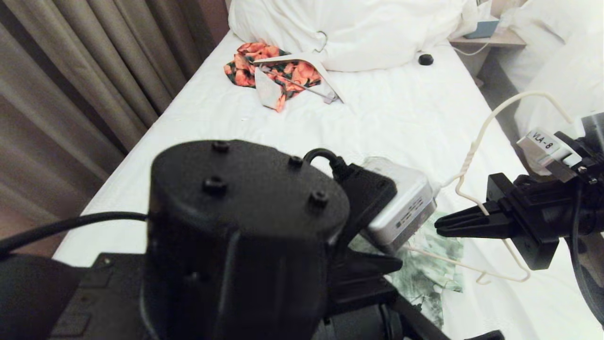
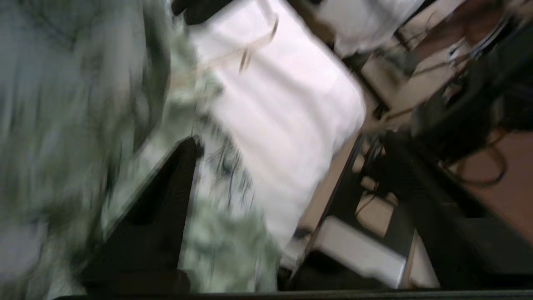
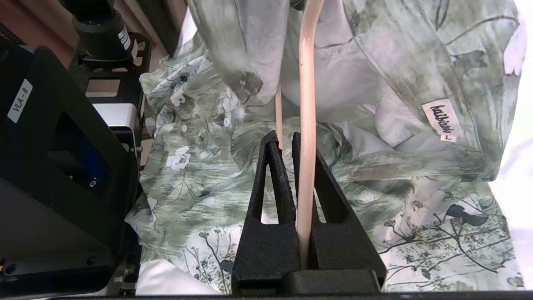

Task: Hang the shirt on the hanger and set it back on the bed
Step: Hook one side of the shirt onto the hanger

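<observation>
Clamping the hanger (image 3: 307,108) above the bed (image 1: 387,113), the right gripper (image 3: 291,141) risks dropping the shirt (image 3: 200,183); the left gripper (image 2: 183,158), beside the shirt, seems released, leaving the cloth unsupported.

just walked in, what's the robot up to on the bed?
It is putting a shirt on a hanger. The right gripper is shut on the cream wire hanger, holding it over the green floral shirt, which lies bunched on the bed. The left gripper is raised beside the shirt, holding nothing that I can see. The shirt does not look properly hung yet.
</observation>
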Robot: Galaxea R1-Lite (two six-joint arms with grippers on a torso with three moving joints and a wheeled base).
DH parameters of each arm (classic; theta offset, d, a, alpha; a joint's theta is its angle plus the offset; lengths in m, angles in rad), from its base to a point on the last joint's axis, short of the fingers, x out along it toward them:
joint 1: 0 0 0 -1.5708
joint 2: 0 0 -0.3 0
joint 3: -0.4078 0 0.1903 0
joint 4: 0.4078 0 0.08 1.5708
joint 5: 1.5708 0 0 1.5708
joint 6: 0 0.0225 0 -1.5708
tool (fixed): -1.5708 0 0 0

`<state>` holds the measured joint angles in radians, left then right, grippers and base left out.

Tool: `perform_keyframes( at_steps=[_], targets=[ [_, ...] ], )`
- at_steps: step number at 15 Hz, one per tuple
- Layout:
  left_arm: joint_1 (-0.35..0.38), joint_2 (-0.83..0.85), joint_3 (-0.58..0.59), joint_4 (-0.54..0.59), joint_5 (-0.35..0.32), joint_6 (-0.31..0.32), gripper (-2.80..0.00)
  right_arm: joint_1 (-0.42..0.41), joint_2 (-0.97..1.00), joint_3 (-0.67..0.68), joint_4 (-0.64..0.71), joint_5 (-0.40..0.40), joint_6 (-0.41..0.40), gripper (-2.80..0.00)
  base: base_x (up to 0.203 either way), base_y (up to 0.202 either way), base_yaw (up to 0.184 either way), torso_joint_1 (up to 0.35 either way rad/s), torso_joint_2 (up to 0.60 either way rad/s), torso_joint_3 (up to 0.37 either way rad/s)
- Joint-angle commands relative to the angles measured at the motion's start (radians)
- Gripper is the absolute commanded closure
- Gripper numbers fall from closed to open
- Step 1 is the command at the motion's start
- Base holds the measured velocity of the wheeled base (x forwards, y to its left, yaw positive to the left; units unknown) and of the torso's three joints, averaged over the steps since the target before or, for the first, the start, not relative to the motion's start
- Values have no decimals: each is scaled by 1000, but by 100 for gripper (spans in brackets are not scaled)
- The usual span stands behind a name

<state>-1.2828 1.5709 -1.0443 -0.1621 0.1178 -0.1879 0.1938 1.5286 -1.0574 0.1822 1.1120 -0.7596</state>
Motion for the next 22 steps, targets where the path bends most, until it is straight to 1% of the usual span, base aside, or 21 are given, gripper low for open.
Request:
perform_keyframes(
  at_steps=[1, 4, 5, 7, 9, 10, 12, 13, 15, 16, 17, 18, 19, 20, 21, 22],
  targets=[
    [-7, -62, 66, -1, 28, 0, 0, 1, -7, 2, 2, 6, -4, 0, 0, 0, 0, 0, 0, 0],
    [-7, -208, 134, 15, 89, 4, 0, 15, -5, 1, 2, 6, -6, 0, 0, 0, 0, 0, 0, 0],
    [-5, -262, 152, 42, 111, 4, 0, 25, -4, 0, 2, 6, -6, 0, 0, 0, 0, 0, 0, 0],
    [0, -380, 159, 143, 154, 5, 0, 59, 0, -4, 2, 3, -5, 0, 0, 0, 0, 0, 0, 0],
    [13, -493, 153, 211, 178, 19, 0, 91, 22, -13, 0, 3, -4, 0, 0, 0, 0, 0, 0, 0],
    [30, -528, 147, 229, 193, 59, 0, 116, 36, -23, 1, 1, -5, 0, 0, 0, 0, 0, 0, 0],
    [42, -586, 122, 243, 223, 163, 0, 177, 65, -52, 2, -18, 12, 0, 0, 0, 0, 0, 0, 0],
    [50, -611, 120, 244, 232, 191, 0, 210, 85, -66, 1, -34, 32, 0, 0, 0, 0, 0, 0, 0],
    [63, -621, 143, 245, 234, 203, 0, 297, 103, -77, 1, -58, 48, 0, 0, 0, 0, 0, 0, 0],
    [63, -620, 147, 245, 230, 206, 0, 337, 107, -92, 1, -86, 62, 0, 0, 0, 0, 0, 0, 0],
    [62, -616, 148, 245, 220, 224, 0, 369, 113, -121, 0, -122, 84, 0, 0, 0, 0, 0, 0, 0],
    [62, -613, 151, 245, 213, 244, -280, 386, 117, -138, 0, -141, 103, 0, 0, 0, 0, 0, 0, 0],
    [62, -611, 157, 245, 206, 276, -280, 391, 117, -145, 0, -141, 107, 0, 0, 0, 0, 0, 0, 0],
    [62, -611, 160, 246, 189, 293, -280, 391, 116, -145, 0, -141, 109, 0, 0, 0, 0, 0, 0, 0],
    [62, -611, 162, 252, 153, 303, -280, 391, 114, -145, 1, -141, 109, 0, 0, 0, 0, 0, 0, 0],
    [64, -609, 161, 284, 120, 310, -280, 391, 110, -145, 2, -141, 109, 0, 0, 0, 0, 0, 0, 0]
  ],
)
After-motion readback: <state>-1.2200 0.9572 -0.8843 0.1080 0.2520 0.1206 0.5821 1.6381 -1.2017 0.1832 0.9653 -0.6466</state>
